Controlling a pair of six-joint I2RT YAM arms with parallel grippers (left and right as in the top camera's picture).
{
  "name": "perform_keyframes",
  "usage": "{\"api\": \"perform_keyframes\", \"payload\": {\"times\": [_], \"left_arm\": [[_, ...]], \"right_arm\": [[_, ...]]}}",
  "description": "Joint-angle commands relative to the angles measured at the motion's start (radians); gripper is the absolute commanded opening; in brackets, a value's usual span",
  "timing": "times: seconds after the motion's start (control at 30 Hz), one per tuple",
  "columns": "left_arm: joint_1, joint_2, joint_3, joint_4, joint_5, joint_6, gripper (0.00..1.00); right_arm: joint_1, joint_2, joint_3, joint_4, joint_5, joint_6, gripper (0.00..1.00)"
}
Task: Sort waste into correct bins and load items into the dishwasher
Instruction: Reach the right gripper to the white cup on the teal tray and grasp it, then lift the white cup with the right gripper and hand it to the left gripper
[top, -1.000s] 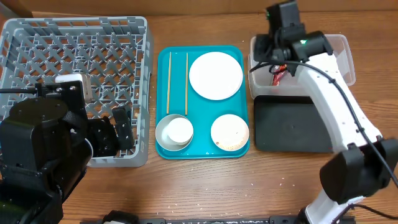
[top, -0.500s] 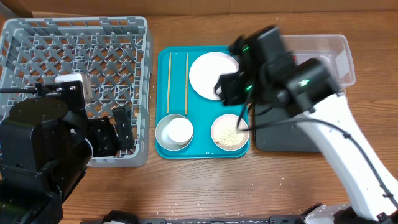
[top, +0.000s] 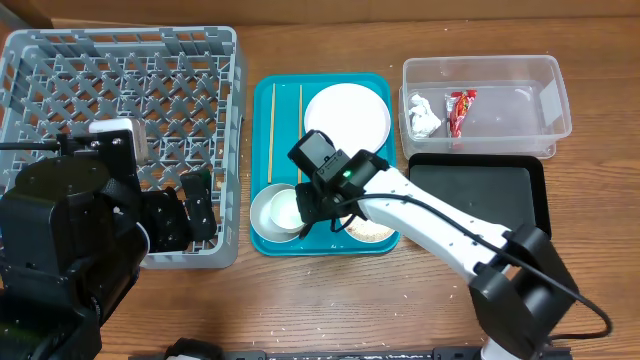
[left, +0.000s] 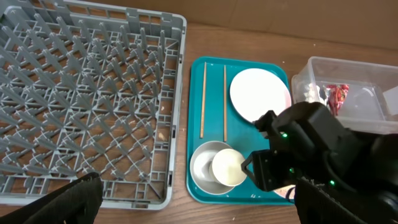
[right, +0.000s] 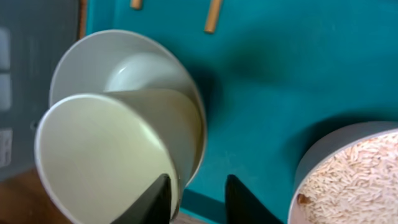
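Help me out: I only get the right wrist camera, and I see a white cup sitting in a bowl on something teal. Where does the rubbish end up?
Observer: In a clear tub to the right of that teal tray. A crumpled tissue and a red wrapper lie in it.
Operator: And where would the dishes go?
Observer: A big grey dish rack stands just left of the teal tray.
Operator: Is anything else on the tray that I can't see?
Observer: Yes, a large white plate lies at its far end, beside the two chopsticks whose tips you see.
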Motion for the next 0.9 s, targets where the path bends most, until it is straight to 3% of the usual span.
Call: {"api": "perform_keyframes", "payload": {"times": [0.0, 0.1, 0.13, 0.17, 0.4, 0.53, 0.77, 0.87], "left_arm": [[0.003, 0.002, -0.001, 0.001, -0.013, -0.006, 1.0], [0.003, 0.002, -0.001, 0.001, -0.013, -0.006, 1.0], [0.003, 0.002, -0.001, 0.001, -0.013, -0.006, 1.0], [0.003, 0.002, -0.001, 0.001, -0.013, -0.006, 1.0], [0.003, 0.002, -0.001, 0.001, -0.013, -0.006, 1.0], [0.003, 0.001, -0.001, 0.041, 0.032, -0.021, 1.0], [0.004, 0.003, -0.005, 0.072, 0.052, -0.016, 1.0], [0.011, 0.063, -0.043, 0.087, 0.008, -0.02, 1.0]], "right_arm": [[0.0, 0.007, 0.002, 0.01, 0.019, 0.016, 0.24], [0.002, 0.007, -0.012, 0.029, 0.02, 0.016, 0.23], [0.002, 0.007, -0.025, 0.048, 0.02, 0.016, 0.17], [0.002, 0.007, -0.041, 0.064, 0.02, 0.016, 0.04], [-0.015, -0.053, 0.014, -0.003, 0.001, 0.0, 0.04], [-0.079, -0.22, 0.062, -0.053, -0.007, -0.001, 0.04], [-0.207, -0.481, 0.063, -0.071, -0.306, -0.247, 0.04], [-0.268, -0.555, 0.063, -0.105, -0.312, -0.256, 0.04]]}}
